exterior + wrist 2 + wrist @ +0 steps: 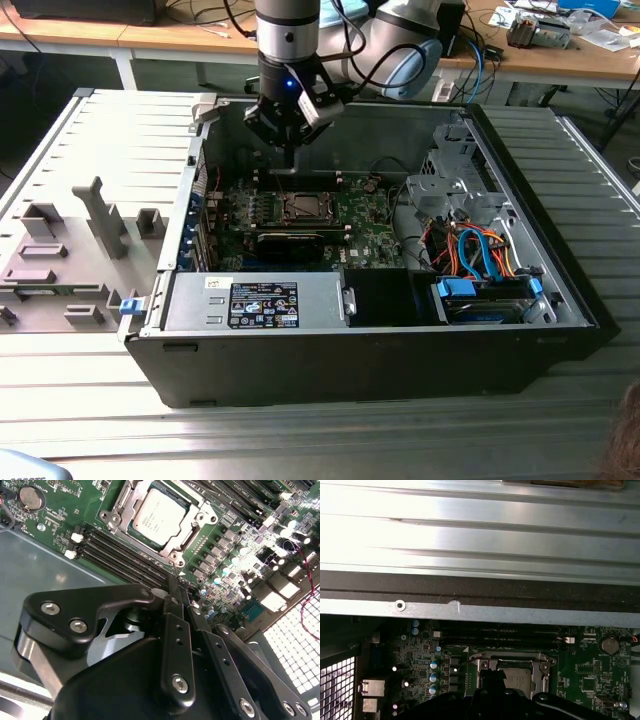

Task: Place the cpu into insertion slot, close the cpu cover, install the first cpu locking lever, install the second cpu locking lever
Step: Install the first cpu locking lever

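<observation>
The cpu (159, 518) sits seated in the insertion slot (114, 517) on the green motherboard (60, 525), its silvery top showing through the window of the cpu cover (192, 527) (the frame lies flat around it). The gripper (177, 597) hangs above, beside the black memory slots (120, 555), its fingers pressed together and empty, inside the open computer case (560, 300).

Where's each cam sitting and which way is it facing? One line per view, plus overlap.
Exterior view: off the arm, above the open computer case, looking down; the gripper hangs over the cpu.
Second wrist view: on the arm, looking past the gripper, fingers together, at the cpu seated in the insertion slot.
First wrist view: on the arm, facing the case wall.
Shared: all show the cpu.
</observation>
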